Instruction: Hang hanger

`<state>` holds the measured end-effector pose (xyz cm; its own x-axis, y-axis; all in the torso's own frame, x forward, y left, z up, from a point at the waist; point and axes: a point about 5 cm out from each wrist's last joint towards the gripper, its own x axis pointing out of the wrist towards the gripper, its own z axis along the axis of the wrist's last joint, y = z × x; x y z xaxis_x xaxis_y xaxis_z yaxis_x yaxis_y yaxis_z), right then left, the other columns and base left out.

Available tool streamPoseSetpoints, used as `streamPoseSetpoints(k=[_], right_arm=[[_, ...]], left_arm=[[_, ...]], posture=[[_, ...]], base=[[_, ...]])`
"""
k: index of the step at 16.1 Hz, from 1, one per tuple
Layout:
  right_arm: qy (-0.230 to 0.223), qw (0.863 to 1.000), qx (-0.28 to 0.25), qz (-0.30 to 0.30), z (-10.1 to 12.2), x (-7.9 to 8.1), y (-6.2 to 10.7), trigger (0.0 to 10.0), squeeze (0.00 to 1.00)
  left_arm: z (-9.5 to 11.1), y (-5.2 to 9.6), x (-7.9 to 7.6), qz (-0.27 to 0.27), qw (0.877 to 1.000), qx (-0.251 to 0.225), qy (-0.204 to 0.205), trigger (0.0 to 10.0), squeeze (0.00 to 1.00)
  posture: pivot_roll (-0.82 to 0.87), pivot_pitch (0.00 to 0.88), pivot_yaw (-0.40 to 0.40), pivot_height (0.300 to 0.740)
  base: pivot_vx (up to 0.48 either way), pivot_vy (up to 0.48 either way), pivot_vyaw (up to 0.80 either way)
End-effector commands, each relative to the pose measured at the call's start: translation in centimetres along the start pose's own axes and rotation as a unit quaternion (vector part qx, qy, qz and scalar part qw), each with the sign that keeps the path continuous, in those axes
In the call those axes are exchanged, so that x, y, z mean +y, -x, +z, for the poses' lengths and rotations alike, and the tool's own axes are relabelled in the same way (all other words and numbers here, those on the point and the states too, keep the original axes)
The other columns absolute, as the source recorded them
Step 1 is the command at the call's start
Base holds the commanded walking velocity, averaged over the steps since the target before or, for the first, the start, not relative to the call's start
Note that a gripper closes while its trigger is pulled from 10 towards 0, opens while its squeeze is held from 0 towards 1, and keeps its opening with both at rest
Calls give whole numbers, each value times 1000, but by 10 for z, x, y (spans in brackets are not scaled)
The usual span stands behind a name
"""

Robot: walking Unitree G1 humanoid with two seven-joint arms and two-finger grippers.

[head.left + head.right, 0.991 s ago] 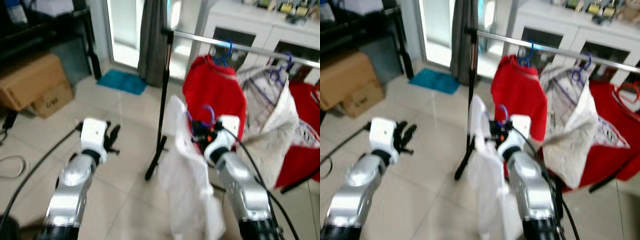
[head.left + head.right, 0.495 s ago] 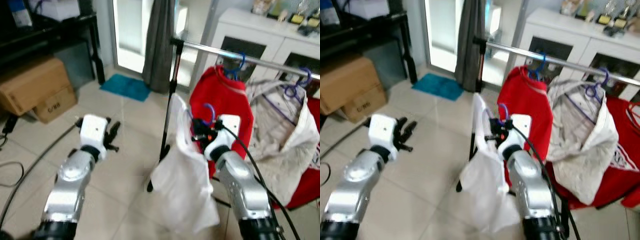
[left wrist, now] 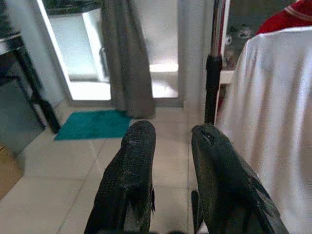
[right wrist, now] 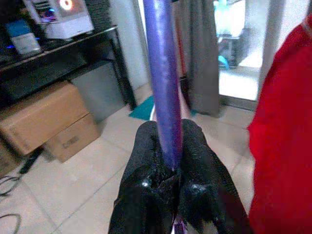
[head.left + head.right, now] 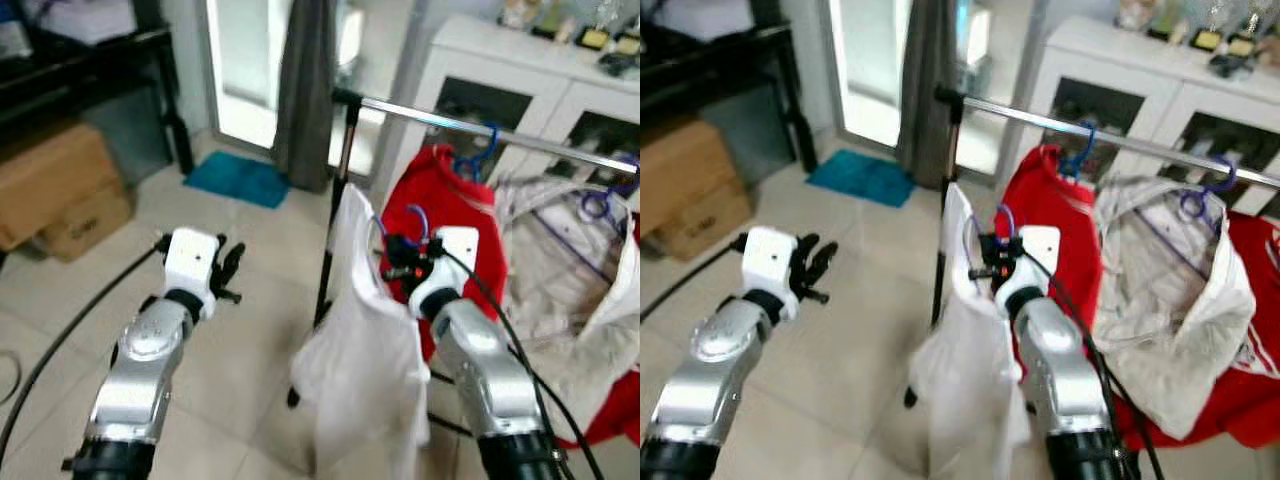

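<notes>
A purple hanger [image 4: 162, 83] with a white shirt [image 5: 362, 370] is gripped by the right hand [image 5: 398, 262] below the rail [image 5: 470, 124]; the left hand [image 3: 170, 185] is held slightly open.

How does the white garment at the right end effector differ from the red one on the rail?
The white garment hangs below the rail, carried by the right end effector, shut on its purple hanger. The red garment hangs on the rail by a blue hanger. Both hang on hangers.
</notes>
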<state>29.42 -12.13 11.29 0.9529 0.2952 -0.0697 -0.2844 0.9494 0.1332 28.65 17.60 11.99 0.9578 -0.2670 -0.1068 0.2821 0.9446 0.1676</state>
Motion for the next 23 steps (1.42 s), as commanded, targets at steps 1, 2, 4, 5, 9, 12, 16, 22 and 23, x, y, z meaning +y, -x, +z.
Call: streamPoseSetpoints(k=[1, 2, 4, 5, 9, 12, 16, 22, 23], right_arm=[[15, 1000, -23, -15, 10, -9, 1, 10000, 0], [18, 999, -24, -13, 11, -9, 1, 10000, 0], [23, 999, -25, -12, 11, -9, 1, 10000, 0], [28, 999, -24, -13, 11, -10, 1, 10000, 0], [23, 999, -27, -12, 13, -11, 1, 10000, 0], [38, 998, -38, -14, 15, -10, 0, 10000, 0], [33, 998, -58, -16, 19, -9, 0, 10000, 0], [41, 994, -96, -9, 33, -6, -3, 10000, 0], [41, 994, -104, -8, 35, -5, -3, 10000, 0]], left_arm=[[5, -4, -9, -19, 1000, -10, 1, 10000, 0], [4, -4, -10, -22, 1000, -8, -1, 10000, 0], [3, -4, -12, -32, 999, -6, -7, 10000, 0], [3, -4, -12, -34, 999, -5, -8, 10000, 0], [2, -5, -15, -47, 999, -4, -13, 10000, 0], [-1, -4, -17, -59, 998, 4, -20, 10000, 0], [-6, -3, -19, -69, 997, 17, -25, 10000, 0], [6, -2, -12, -111, 993, -14, -23, 10000, 0], [7, -3, -10, -115, 993, -15, -23, 10000, 0]], posture=[[7, 0, -57, 740], [7, 0, -58, 740], [7, 0, -59, 740], [6, 0, -59, 740], [7, 0, -59, 740], [8, 0, -64, 740], [12, 0, -66, 740], [18, 0, -63, 740], [19, 0, -63, 740]], base=[[401, 0, 0], [398, 0, 0], [398, 0, 0], [398, 0, 0], [398, 0, -600], [396, 0, -267], [276, 0, 0], [0, 0, 0], [0, 0, 0]])
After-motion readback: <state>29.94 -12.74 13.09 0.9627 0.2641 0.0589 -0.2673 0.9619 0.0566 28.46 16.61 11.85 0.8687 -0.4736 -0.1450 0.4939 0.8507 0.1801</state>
